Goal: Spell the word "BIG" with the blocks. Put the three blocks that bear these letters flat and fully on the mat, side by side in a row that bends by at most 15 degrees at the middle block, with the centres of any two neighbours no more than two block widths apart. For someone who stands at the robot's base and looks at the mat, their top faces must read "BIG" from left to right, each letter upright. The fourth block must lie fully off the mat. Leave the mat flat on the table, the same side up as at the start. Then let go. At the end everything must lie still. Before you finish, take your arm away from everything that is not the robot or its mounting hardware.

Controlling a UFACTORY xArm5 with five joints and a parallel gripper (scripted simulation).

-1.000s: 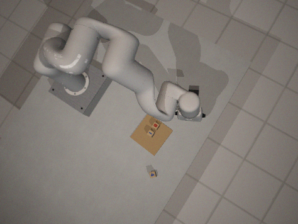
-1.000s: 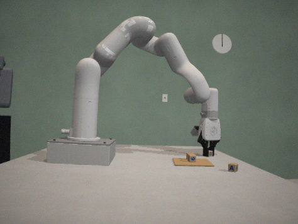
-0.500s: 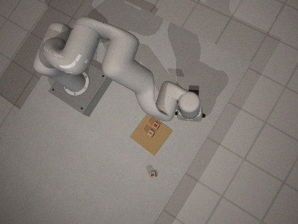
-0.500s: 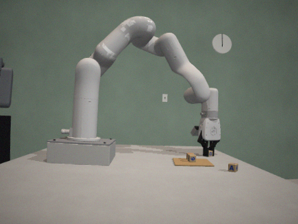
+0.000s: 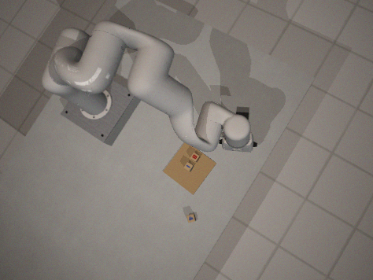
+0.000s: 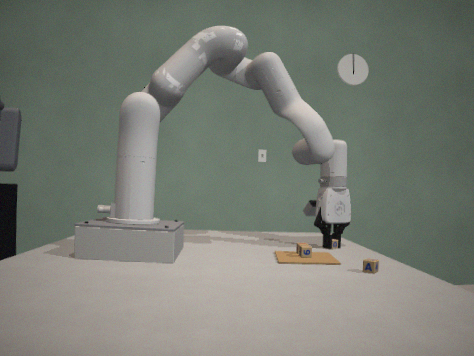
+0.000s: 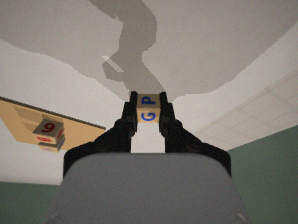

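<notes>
My gripper (image 6: 333,245) (image 7: 148,100) points down at table level beyond the mat and is shut on the G block (image 7: 148,116) (image 6: 335,244). The block's blue G face appears to be its top, with a P on a side; the top view hides it under the wrist. The B block (image 5: 195,157) (image 7: 48,129) lies on the tan mat (image 5: 193,185) (image 6: 287,259) (image 7: 15,120), red B up. The I block (image 5: 189,166) (image 6: 305,251) lies close beside it on the mat, blue I up. The A block (image 5: 191,218) (image 6: 370,266) lies on the table, off the mat.
The robot's base plate (image 5: 84,122) (image 6: 127,245) stands at the far end of the table from my gripper. The arm passes above the table near the mat's upper corner in the top view. The table edge runs beyond my gripper and the mat.
</notes>
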